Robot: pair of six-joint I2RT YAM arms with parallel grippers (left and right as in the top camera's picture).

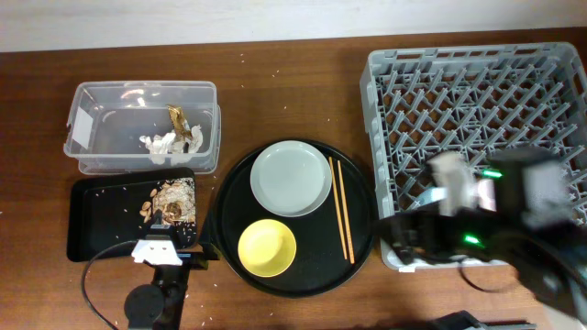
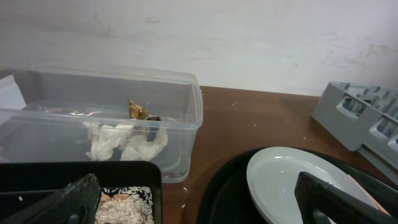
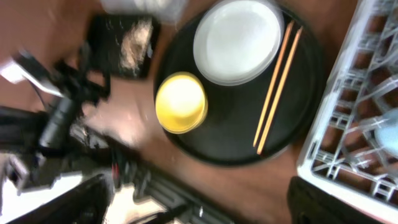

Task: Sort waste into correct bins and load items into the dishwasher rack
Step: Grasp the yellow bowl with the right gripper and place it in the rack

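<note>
Grey plastic rack [image 1: 477, 119] on the right edge. Plate [image 1: 291, 178], yellow bowl [image 1: 267, 248], chopsticks [image 1: 341, 209] on round tray [image 1: 229, 202], front centre. Tissue [image 1: 160, 144], wrapper [image 1: 183, 124] in tub [image 1: 138, 87] — back-left corner. Left gripper [image 2: 196, 186], right gripper [image 3: 198, 196] — spread wide, empty.

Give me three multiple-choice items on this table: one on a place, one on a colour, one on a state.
1. The chopsticks lie: A left of the plate; B right of the plate; C across the plate.
2. The bowl is: A pink; B yellow; C blue.
3. The plate is: A bare; B full of food; C broken.
Key: 1 B, beside its right rim on the round black tray; 2 B, plainly yellow overhead; 3 A, nothing lies on it.
</note>
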